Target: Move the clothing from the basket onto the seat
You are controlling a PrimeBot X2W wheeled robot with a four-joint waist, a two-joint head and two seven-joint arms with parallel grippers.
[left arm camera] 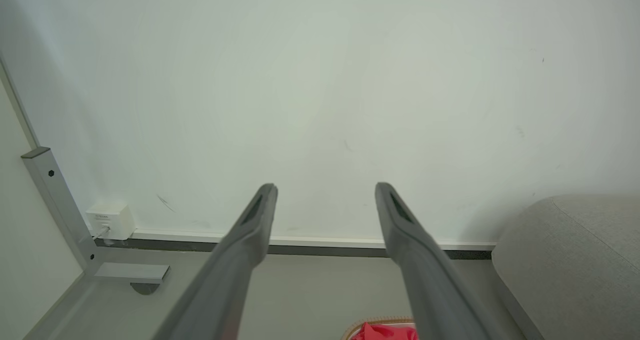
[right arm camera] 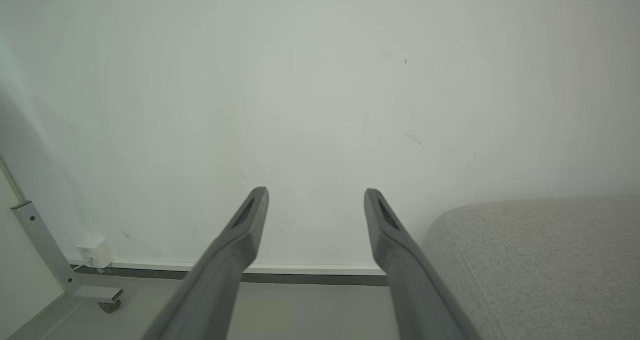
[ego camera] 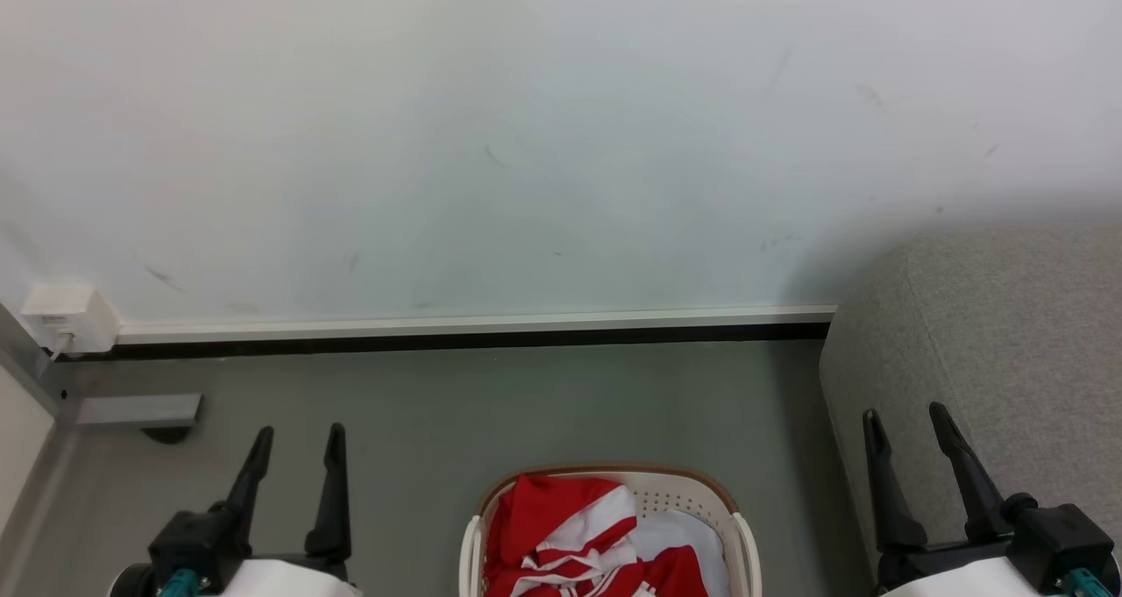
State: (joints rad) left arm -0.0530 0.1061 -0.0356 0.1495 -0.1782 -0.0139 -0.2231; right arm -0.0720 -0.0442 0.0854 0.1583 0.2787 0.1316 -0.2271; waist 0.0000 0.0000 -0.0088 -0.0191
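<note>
The clothing [ego camera: 561,527] is red with broad white stripes and lies crumpled in the cream basket [ego camera: 692,492] at the bottom centre of the head view. A red corner of the clothing [left arm camera: 385,332] peeks in at the bottom of the left wrist view. The grey seat [ego camera: 990,334] stands at the right, against the wall. My left gripper [ego camera: 298,439] is open, left of the basket and above the floor. My right gripper [ego camera: 907,422] is open too, in front of the seat's near end. Nothing sits between either pair of fingers.
A pale wall with a white skirting board [ego camera: 473,323] closes the far side. A white socket box [ego camera: 68,316] and a grey metal frame foot [ego camera: 131,411] sit at the left corner. Grey floor [ego camera: 491,404] stretches between basket and wall.
</note>
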